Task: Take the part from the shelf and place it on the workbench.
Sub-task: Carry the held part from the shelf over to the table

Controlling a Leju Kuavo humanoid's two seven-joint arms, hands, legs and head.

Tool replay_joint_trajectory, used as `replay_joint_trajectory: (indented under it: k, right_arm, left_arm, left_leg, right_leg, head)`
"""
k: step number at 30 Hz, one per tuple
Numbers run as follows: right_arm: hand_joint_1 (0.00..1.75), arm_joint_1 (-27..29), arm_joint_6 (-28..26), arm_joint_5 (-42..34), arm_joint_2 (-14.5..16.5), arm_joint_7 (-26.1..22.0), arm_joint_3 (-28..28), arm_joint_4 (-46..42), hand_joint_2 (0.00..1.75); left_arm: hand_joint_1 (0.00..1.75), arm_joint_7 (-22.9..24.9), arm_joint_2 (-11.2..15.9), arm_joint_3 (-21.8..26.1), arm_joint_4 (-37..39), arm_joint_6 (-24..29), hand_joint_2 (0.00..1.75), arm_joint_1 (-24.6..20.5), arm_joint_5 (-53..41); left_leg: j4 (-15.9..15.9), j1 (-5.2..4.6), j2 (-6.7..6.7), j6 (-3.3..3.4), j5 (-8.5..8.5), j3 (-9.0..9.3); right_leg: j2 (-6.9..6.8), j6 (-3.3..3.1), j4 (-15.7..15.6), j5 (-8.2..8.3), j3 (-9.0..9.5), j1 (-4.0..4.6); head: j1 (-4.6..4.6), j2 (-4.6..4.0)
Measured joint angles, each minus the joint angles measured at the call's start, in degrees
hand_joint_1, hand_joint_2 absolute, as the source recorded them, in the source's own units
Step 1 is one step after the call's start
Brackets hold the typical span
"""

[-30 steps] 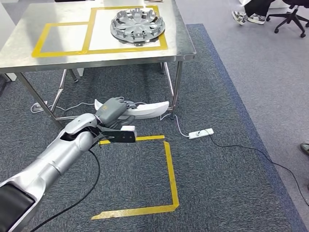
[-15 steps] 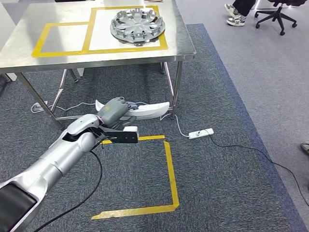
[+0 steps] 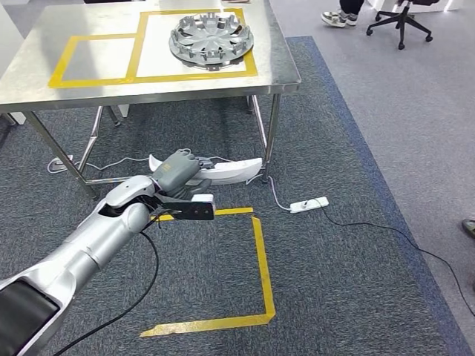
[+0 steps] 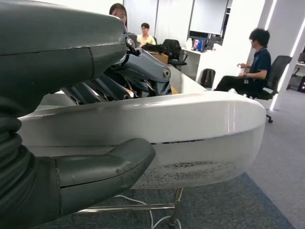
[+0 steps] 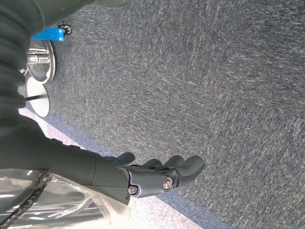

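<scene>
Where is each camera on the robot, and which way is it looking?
Head view: high on the body, looking forward and down at the steel workbench, the hubcap and the left arm holding a long white part.
Left wrist view: behind the left hand, looking along the white part toward seated people.
Right wrist view: behind the right hand, which hangs empty, looking down at grey carpet.
Shared: head and left wrist views both show the left hand gripping the white part.

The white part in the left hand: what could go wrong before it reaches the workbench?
The left hand holds the long white part near one end, so the free end may sag or slip. It may also strike the workbench edge or leg. The wheel cover fills one taped square.
</scene>
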Motion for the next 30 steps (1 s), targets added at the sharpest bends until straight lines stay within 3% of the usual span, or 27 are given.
replay_joint_trajectory:
  k: [22, 26, 28, 30]
  right_arm:
    - [0.0, 0.0, -0.1, 0.0, 0.0, -0.1, 0.0, 0.0, 1.75]
    - [0.0, 0.0, -0.1, 0.0, 0.0, -0.1, 0.0, 0.0, 1.75]
    - [0.0, 0.0, -0.2, 0.0, 0.0, -0.2, 0.0, 0.0, 1.75]
    - [0.0, 0.0, -0.2, 0.0, 0.0, -0.2, 0.0, 0.0, 1.75]
  left_arm:
    - [1.75, -0.2, 0.0, 0.0, 0.5, 0.0, 1.75, 0.0, 0.0]
    - [1.75, -0.3, 0.1, 0.0, 0.5, 0.0, 1.75, -0.3, 0.1]
    - [1.75, -0.3, 0.0, 0.0, 0.5, 0.0, 1.75, -0.6, 0.1]
    - [1.75, -0.3, 0.0, 0.0, 0.5, 0.0, 1.75, -0.8, 0.1]
  left_leg:
    - [0.1, -0.04, 0.0, 0.03, -0.03, -0.02]
    - [-0.6, -0.34, 0.11, 1.41, 0.31, 0.3]
    - [-2.2, -0.2, 0.31, 2.04, 1.15, 1.02]
    - [-2.8, -0.23, 0.41, 2.33, 1.49, 1.29]
  right_leg:
    - [0.0, 0.03, -0.1, 0.03, 0.03, -0.03]
    - [-0.11, 0.99, -0.7, 0.45, 0.22, -0.38]
    - [-0.21, 0.88, 1.7, -1.21, -1.06, -0.26]
    - [-0.27, 0.61, 8.8, -4.7, -4.51, -0.11]
  head:
    - [0.01, 0.0]
    - [-0.03, 0.0]
    - [0.16, 0.0]
    - [0.31, 0.0]
